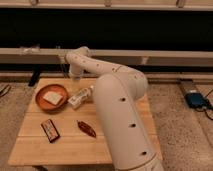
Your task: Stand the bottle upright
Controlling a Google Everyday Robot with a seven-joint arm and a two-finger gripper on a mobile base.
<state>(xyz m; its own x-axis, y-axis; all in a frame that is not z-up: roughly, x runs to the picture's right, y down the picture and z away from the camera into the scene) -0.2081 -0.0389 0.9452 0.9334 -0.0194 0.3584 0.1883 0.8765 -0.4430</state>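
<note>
The bottle (80,97) is small and whitish with a pale label. It lies on its side on the wooden table (65,145), just right of the orange bowl (42,102), with its right end against my white arm. My gripper (75,75) hangs at the end of the arm over the table's back edge, a little above and behind the bottle. The gripper does not appear to hold it.
A pale flat item (52,97) lies in the bowl. A dark snack bar (50,130) and a dark red wrapper (86,128) lie near the front. My large arm body (125,125) covers the table's right side. A blue device (196,99) sits on the floor at right.
</note>
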